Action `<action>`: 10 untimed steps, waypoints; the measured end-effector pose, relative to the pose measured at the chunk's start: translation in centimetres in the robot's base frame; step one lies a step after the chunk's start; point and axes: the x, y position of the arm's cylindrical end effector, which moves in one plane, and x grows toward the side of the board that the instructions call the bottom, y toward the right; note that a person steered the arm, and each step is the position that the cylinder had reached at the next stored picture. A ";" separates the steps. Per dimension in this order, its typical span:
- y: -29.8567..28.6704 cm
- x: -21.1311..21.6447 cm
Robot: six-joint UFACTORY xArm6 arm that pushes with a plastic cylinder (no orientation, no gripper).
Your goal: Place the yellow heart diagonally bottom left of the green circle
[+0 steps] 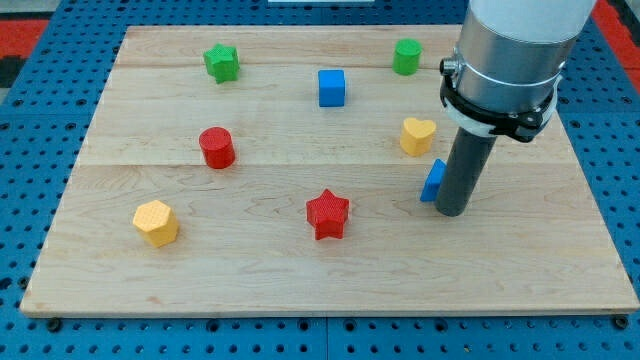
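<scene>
The yellow heart (417,135) lies on the wooden board at the view's right of centre. The green circle (406,56) stands near the view's top, above the heart and slightly to its left. My tip (451,211) rests on the board below and to the right of the heart, apart from it. A blue block (433,181), shape partly hidden, sits right against the rod's left side.
A blue cube (331,87) is left of the green circle. A green star (221,62) is at top left. A red cylinder (216,147), a red star (327,214) and a yellow hexagon (155,222) lie across the left and middle. The board's right edge (590,190) is well away from the rod.
</scene>
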 end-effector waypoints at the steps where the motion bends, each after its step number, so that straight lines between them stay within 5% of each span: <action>1: 2.7 -0.3; 4: 4.1 -5.9; 7: -8.3 -9.9; 9: -1.9 -12.6; 10: -5.3 -17.5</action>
